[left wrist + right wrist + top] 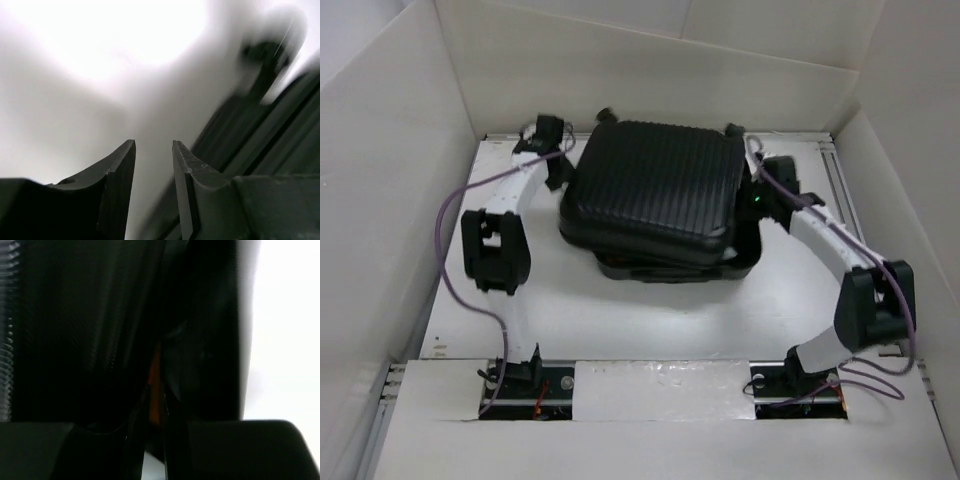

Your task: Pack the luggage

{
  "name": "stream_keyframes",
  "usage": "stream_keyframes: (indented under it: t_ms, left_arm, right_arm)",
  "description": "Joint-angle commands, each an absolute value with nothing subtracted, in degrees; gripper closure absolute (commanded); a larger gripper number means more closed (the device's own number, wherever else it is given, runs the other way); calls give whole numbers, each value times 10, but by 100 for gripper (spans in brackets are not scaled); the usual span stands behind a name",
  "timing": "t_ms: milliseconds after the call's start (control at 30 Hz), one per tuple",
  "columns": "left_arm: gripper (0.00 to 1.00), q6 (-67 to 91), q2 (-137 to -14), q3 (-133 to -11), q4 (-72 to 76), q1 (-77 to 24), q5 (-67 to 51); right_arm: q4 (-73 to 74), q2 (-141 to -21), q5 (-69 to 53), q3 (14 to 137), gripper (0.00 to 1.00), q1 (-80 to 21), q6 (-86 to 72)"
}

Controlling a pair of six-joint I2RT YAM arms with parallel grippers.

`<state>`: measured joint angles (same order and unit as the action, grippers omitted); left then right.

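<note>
On the left, the left arm (505, 235) reaches over the white bench (650, 320) with a purple cable (442, 235) looping beside it. The left claw (558, 168) sits just beside the far left corner of the luggage (655, 185). In the left wrist view this claw (153, 145) is released: its two fingers (122, 175) stand apart with pale background and, lower down, the dark edge of the shell between them. The ribbed shell (280, 145) rises to their right, and a blurred wheel (260, 52) shows above it. The luggage lies flat in the middle of the bench, toward the back wall. Its wheeled end points away from the arms, and its grooves run from near to far. The outline looks close to square from above, so the long axis is hard to tell. The upper shell (655, 175) is lowered over the lower shell (745, 262) but sits slightly twisted, leaving the lower one showing along the near edge and at the right corner. On the right, the right claw (756, 200) is against the right side of the luggage. In the right wrist view its fingers (172, 440) are close together in front of dark shell or lining, with a thin orange sliver (155, 385) showing at the gap. It cannot be told whether this claw is clenched on anything.
</note>
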<state>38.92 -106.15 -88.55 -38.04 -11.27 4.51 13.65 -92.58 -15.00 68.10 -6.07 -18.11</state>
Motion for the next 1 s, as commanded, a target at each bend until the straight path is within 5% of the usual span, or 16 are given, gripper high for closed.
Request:
stream_keyframes:
  t_ms: [0,33,100,267,333,467,633,700,800,967]
  left_arm:
    - [66,410,-1160,-1128,-224,-201,-98]
    - [62,391,-1173,-1243,-288,-201,-69]
    - [58,375,-1148,-1285,-329,-201,-20]
    - [29,363,-874,-952,-227,-186,77]
    - [29,363,-788,-903,-242,-166,115]
    - [37,356,-709,-812,-296,-158,171]
    - [45,402,-615,-647,-332,-158,212]
    - [58,439,-581,-599,-332,-137,184]
    - [77,476,-570,-472,-289,-105,83]
    - [78,493,-607,-428,-189,-105,23]
  right_arm:
    - [293,-812,-283,628,76,-375,-267]
    - [328,-776,-258,648,75,-384,-283]
    - [383,-752,-203,684,72,-376,-283]
    - [467,-702,-73,826,55,-305,-275]
    - [472,-709,-73,851,54,-256,-265]
    - [465,-757,-141,919,51,-205,-236]
    - [378,-831,-157,912,35,-144,-243]
    - [325,-870,-200,912,39,-101,-264]
    - [308,-987,-220,984,68,-59,-279]
    - [326,-1057,-213,1015,75,-57,-280]
